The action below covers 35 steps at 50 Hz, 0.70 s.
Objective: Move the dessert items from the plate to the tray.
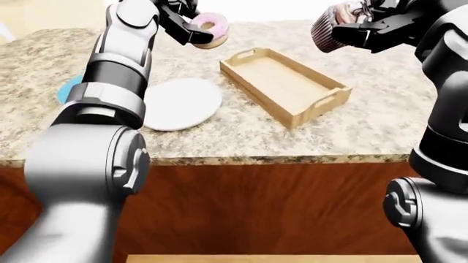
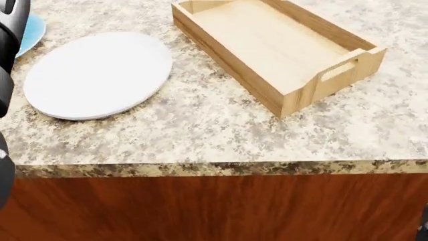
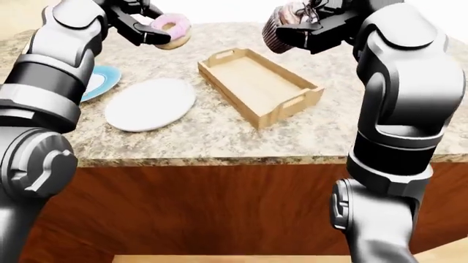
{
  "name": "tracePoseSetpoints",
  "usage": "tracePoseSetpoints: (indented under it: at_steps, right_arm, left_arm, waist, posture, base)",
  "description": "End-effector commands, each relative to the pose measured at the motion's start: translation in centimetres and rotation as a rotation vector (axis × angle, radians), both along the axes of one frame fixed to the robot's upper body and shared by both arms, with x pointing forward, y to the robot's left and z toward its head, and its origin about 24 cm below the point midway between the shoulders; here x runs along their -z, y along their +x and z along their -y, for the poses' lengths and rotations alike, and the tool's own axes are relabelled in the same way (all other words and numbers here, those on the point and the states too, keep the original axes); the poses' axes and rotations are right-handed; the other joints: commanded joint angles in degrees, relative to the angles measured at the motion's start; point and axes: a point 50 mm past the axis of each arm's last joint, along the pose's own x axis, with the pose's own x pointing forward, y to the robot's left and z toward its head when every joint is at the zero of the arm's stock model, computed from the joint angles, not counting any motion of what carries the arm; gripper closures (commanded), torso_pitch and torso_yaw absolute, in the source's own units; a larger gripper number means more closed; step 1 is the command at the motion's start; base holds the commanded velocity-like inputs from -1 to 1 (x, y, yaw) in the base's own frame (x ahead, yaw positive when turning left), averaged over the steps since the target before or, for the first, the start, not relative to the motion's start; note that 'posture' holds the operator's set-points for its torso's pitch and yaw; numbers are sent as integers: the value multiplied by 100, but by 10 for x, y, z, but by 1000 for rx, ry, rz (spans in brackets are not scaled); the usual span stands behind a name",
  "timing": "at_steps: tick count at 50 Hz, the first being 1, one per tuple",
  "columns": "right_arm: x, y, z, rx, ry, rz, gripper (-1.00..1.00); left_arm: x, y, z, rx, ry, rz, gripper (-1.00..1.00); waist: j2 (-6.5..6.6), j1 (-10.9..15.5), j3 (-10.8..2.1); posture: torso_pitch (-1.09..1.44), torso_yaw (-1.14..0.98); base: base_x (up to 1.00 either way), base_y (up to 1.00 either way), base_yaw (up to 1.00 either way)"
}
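Your left robot hand [image 3: 142, 24] pinches the soft pink-frosted ring donut [image 3: 172, 30] up high. Your right robot hand [image 1: 377, 24] grips the dark-wrapped cupcake [image 1: 333, 27]. Both seem light and squishy, so hold gently above the empty wooden tray [image 2: 281, 45] on the speckled stone counter [image 2: 200, 135].

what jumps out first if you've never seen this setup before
The two raised hands catch the eye: the left hand grips a pink frosted doughnut at the upper left of the right-eye view, while the right hand holds a cupcake near the top centre. Below and between them an empty wooden tray sits slantwise on the speckled counter, with a white plate to its left and a blue plate partly hidden behind the left arm.
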Motion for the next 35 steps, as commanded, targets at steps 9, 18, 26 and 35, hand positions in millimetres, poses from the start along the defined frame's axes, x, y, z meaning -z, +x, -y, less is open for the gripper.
tracePoseSetpoints:
  at_steps: [9,18,26,35]
  right_arm:
    - [-16,-9,0,5,-46,81,100]
    - [-18,-11,2,11,-69,100,100]
    - [-16,-10,2,6,-75,81,100]
    - [-18,-10,1,4,-78,86,100]
  left_arm:
    - [-22,-6,0,7,-11,78,100]
    - [-22,-6,0,4,-17,78,100]
    - [-22,-6,0,4,-14,78,100]
    - [-25,-7,1,5,-9,83,100]
  waist:
    - [-539,128,-232]
    - [-592,70,-223]
    - [-587,9,-481]
    - [-538,32,-506]
  posture:
    - [5,0]
    - [5,0]
    - [5,0]
    - [5,0]
  base:
    - [18,12,0]
    - [19,17,0]
    - [0,5,0]
    - [3,22,0]
